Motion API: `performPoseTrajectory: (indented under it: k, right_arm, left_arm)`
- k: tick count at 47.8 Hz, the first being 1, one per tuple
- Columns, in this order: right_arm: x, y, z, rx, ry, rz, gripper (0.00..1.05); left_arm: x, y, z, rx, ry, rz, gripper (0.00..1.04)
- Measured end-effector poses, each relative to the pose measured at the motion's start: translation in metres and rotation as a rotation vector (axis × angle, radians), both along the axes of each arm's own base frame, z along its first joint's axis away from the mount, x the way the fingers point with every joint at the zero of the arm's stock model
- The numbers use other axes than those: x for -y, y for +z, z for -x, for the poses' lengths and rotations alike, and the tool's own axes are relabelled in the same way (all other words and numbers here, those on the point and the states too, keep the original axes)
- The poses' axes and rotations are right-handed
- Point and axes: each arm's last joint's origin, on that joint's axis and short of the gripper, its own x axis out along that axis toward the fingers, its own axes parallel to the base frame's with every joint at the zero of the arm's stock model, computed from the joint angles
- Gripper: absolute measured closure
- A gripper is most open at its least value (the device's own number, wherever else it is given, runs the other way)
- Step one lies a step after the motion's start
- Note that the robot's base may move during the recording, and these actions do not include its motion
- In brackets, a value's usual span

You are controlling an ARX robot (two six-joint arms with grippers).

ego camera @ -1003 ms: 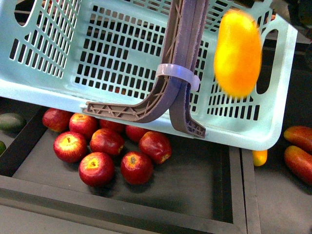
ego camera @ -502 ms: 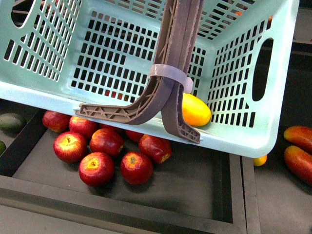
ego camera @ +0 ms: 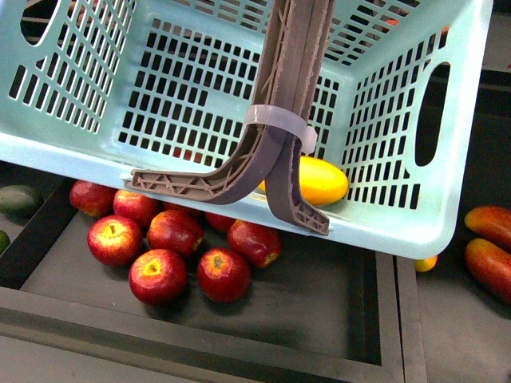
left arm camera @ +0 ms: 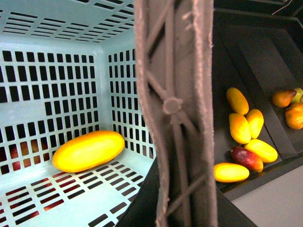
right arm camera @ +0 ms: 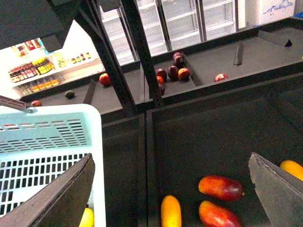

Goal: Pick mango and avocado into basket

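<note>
- The mango had been in mid-air over the right end of the basket a second before. By this moment it lay on its side on the basket floor, close to the foot of the brown handles.
- Between the half-second mark and this moment it had only rolled a little flatter, so it looked settled.
- In the left wrist view the mango rested against the basket's slotted wall.
- The right pincer hung outside the basket with its fingers spread wide and nothing between them.
- The left pincer's grip could not be told; the handles filled its view.
- A dark green fruit, probably the avocado, was outside the basket by its left end, so half the task seemed done.
</note>
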Motion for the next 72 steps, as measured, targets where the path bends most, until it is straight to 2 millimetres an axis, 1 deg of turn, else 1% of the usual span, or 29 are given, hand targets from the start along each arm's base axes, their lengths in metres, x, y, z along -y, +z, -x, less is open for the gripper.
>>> performPoseTrajectory:
  k: [5,7,8,10,11,16,18,19,28,45,49,59,61,65,66,68,69,72]
  right_arm:
    - [0.0,0.0,0.0,0.002,0.0,0.0,0.08]
    - [0.0,0.001,0.002,0.026,0.043,0.034,0.12]
    - [-0.001,-0.002,0.004,0.035,0.117,0.089,0.18]
    - [-0.002,-0.008,0.005,0.038,0.165,0.152,0.27]
    - [-0.003,-0.009,0.005,0.039,0.176,0.174,0.29]
    - [-0.009,-0.016,0.006,0.033,0.153,0.23,0.46]
    - [-0.013,-0.02,0.006,0.033,0.178,0.247,0.54]
    - [-0.014,-0.022,0.006,0.034,0.192,0.255,0.61]
    - [-0.014,-0.034,0.006,0.032,0.19,0.271,1.03]
    - [-0.014,-0.046,0.006,0.036,0.189,0.275,1.02]
    - [-0.014,-0.055,0.006,0.034,0.19,0.274,1.02]
    - [-0.014,-0.055,0.006,0.035,0.189,0.274,1.02]
    - [-0.014,-0.055,0.006,0.035,0.189,0.276,0.97]
    - [-0.014,-0.055,0.006,0.035,0.189,0.276,0.83]
    - [-0.014,-0.055,0.006,0.035,0.189,0.276,0.81]
    - [-0.014,-0.055,0.006,0.035,0.189,0.276,0.7]
    - [-0.014,-0.055,0.006,0.035,0.189,0.276,0.69]
    - [-0.014,-0.055,0.006,0.035,0.189,0.276,0.58]
  left_arm:
    - [0.0,0.0,0.0,0.0,0.0,0.0,0.98]
    - [0.0,0.0,0.0,0.0,-0.001,0.0,0.98]
    - [0.0,0.0,0.0,-0.001,-0.001,0.001,0.98]
    - [0.0,0.0,0.0,-0.001,-0.001,0.001,0.98]
    - [0.0,0.0,0.0,0.0,-0.002,0.0,0.98]
    - [0.0,0.0,0.0,-0.002,-0.001,0.003,0.98]
    - [0.0,0.0,0.0,-0.002,-0.003,0.003,0.98]
    - [0.0,0.0,0.0,-0.002,-0.002,0.002,0.98]
    - [0.0,0.0,0.0,-0.001,-0.001,0.002,0.98]
    - [0.0,0.0,0.0,-0.002,0.0,0.002,0.98]
    - [0.0,0.0,0.0,-0.001,-0.001,0.002,0.98]
    - [0.0,0.0,0.0,-0.002,0.0,0.002,0.98]
    - [0.0,0.0,0.0,-0.002,0.0,0.002,0.98]
    - [0.0,0.0,0.0,-0.001,-0.001,0.002,0.98]
    - [0.0,0.0,0.0,-0.001,0.0,0.002,0.98]
    - [0.0,0.0,0.0,-0.002,0.0,0.002,0.98]
    - [0.0,0.0,0.0,-0.002,0.0,0.002,0.98]
    - [0.0,0.0,0.0,-0.002,0.0,0.002,0.98]
